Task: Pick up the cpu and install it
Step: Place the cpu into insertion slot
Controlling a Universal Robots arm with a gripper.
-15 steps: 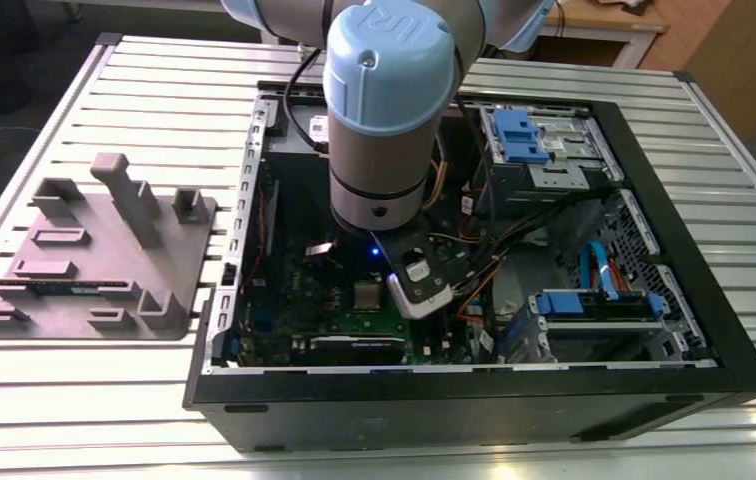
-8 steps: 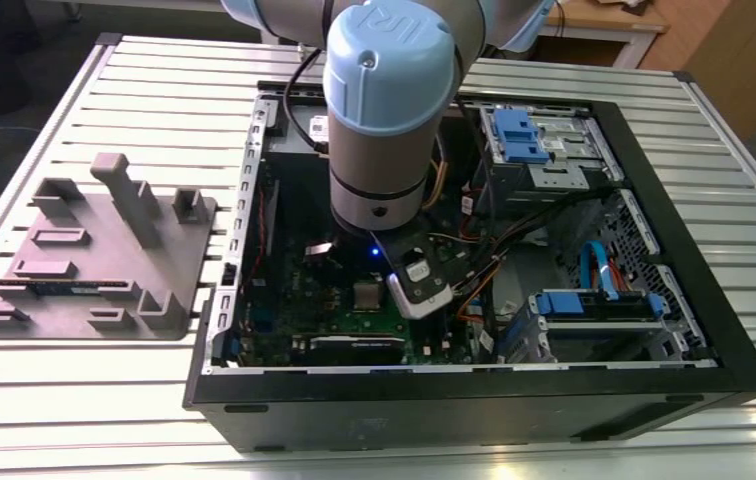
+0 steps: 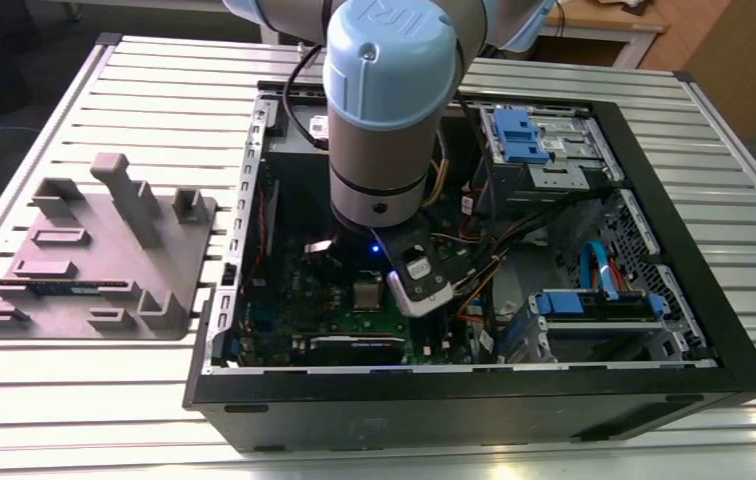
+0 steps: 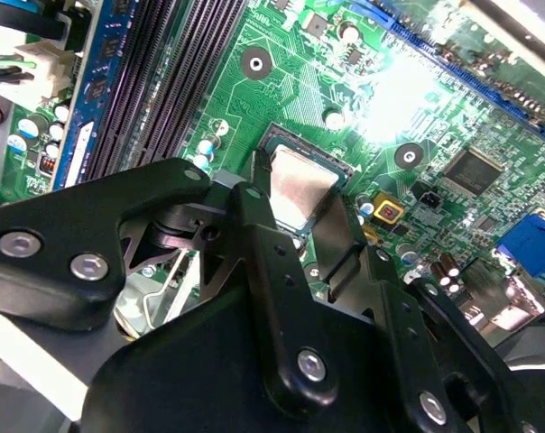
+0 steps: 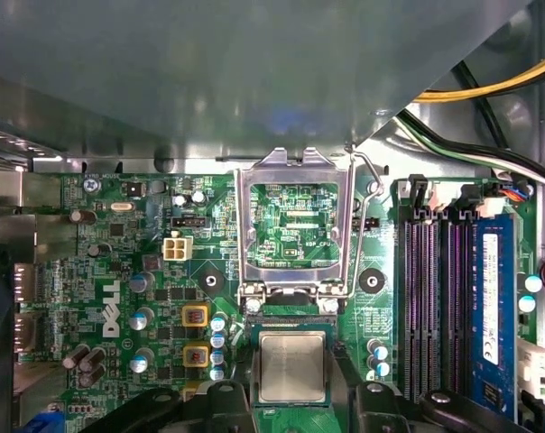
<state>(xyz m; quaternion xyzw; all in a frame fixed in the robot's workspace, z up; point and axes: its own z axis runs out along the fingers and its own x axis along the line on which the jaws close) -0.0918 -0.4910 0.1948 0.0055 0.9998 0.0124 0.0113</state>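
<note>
Starting at the exterior view's left, there's a grey fixture block [image 3: 91, 255] sitting on the slatted counter [image 3: 71, 400], well apart from the action. Middle of the frame is the open pc case [image 3: 485, 385], with the arm [image 3: 378, 120] reaching straight down into it over the green motherboard [image 3: 285, 300]. On the exterior view's right are the drive cages [image 3: 538, 140] with their blue clips, and nothing's going on there.

The good stuff is in both wrist views. The end effector [image 5: 292, 372] is narrowed down onto the cpu [image 5: 292, 361], with a black finger [image 4: 257, 216] against each of two opposite edges, so I'd call that a grip on the chip. The cpu sits silver side up right at the socket, just beside the hinged socket frame [image 5: 295, 165], which is flipped open. The blue memory stick [image 5: 491, 307] is in its slot, well apart from the chip.

My read is that pickup is done and this is the install step, with the chip at the socket. I can't tell if it's fully seated or hovering just above. From here I'd say the job calls for keeping the chip dead flat and square to the socket with no sideways shove, since those contacts probably bend easily.
</note>
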